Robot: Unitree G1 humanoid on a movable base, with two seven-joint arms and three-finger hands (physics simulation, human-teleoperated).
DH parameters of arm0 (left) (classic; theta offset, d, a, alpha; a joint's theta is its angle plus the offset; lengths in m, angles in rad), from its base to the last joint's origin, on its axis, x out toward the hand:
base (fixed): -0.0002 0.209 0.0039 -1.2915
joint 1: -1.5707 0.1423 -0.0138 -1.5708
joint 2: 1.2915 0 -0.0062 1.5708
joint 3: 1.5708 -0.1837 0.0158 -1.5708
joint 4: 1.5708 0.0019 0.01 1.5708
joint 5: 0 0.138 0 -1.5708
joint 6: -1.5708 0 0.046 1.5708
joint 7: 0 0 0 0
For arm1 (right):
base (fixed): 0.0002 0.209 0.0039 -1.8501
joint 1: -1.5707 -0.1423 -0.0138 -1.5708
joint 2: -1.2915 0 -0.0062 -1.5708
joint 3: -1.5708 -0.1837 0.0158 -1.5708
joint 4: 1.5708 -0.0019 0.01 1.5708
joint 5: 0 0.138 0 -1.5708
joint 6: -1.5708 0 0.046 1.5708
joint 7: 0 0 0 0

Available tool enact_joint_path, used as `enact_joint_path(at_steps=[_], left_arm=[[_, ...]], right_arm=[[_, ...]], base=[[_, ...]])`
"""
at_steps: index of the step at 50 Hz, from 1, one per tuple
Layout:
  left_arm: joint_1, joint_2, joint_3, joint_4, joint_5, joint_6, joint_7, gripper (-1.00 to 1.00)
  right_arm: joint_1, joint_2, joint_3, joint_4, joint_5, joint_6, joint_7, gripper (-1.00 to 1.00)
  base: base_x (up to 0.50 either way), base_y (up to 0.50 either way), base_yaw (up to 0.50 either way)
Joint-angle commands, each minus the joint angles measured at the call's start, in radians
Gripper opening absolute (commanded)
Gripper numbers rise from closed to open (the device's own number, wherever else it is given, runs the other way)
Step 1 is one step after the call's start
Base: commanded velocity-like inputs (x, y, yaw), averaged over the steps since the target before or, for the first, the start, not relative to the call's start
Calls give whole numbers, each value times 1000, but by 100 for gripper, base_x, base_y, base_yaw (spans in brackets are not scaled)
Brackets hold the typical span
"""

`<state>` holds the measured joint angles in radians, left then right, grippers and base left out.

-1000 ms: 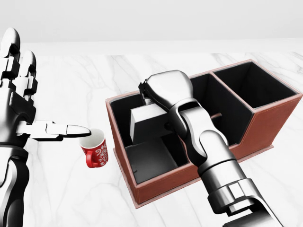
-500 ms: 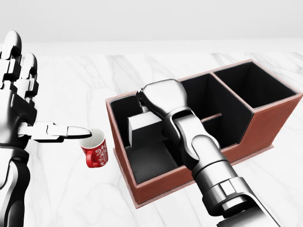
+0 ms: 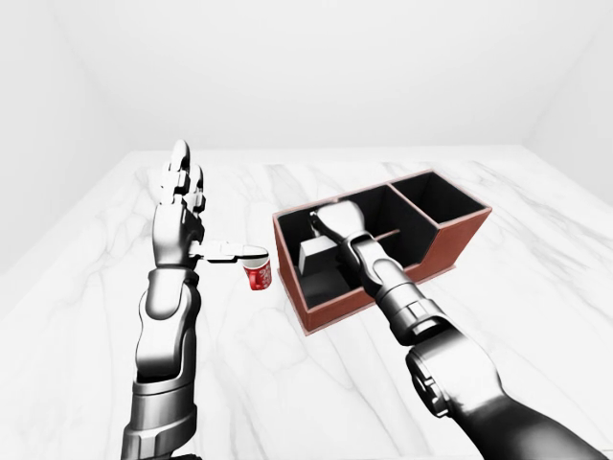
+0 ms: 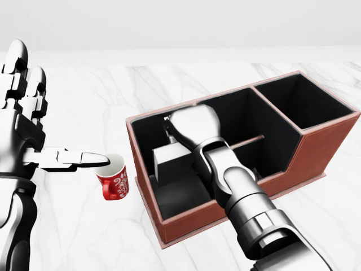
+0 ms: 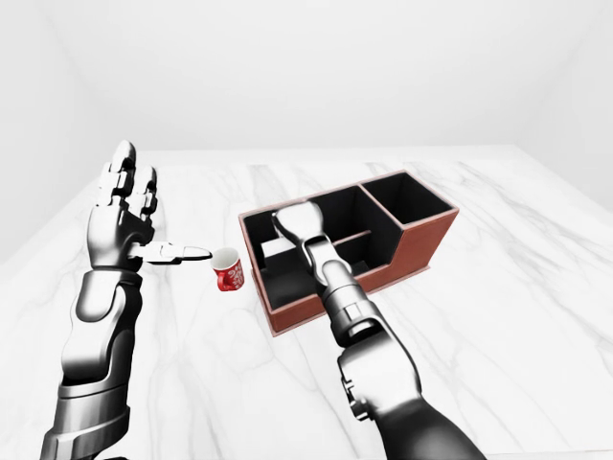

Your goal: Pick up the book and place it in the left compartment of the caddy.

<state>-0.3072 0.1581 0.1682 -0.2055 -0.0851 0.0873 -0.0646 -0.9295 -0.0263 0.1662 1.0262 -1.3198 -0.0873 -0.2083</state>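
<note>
Marble table (image 4: 73, 226): right robot hand (image 4: 192, 127) gripping book (image 4: 169, 161) inside caddy (image 4: 186, 223) left compartment; left robot hand (image 4: 25, 135) spread.

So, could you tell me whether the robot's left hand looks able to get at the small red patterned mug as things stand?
Probably yes. The left hand is open and empty, one finger stretched above the red patterned mug's rim. Nothing stands between them on the white marble tabletop, and the brown leather caddy sits clear to the mug's right.

Marble table (image 4: 67, 231): caddy (image 4: 316, 149), mug (image 4: 114, 180).
</note>
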Motion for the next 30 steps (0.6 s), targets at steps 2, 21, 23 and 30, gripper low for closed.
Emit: enact_joint_path(at_steps=[2, 21, 23, 30], left_arm=[[-2, 2, 2, 10, -1, 0, -1, 100], [0, 2, 1, 9, -1, 0, -1, 100], [0, 1, 0, 10, -1, 0, -1, 100], [1, 1, 1, 13, -1, 0, -2, 100]], right_arm=[[-26, -1, -13, 72, -4, 0, -98, -100], [-34, 18, -3, 153, -11, 0, -140, -100], [-34, 19, -3, 159, -10, 0, -144, -100], [-27, 24, 4, 179, -19, 0, -166, -100]], base=[[0, 0, 0], [0, 0, 0], [-1, 0, 0], [0, 0, 0]])
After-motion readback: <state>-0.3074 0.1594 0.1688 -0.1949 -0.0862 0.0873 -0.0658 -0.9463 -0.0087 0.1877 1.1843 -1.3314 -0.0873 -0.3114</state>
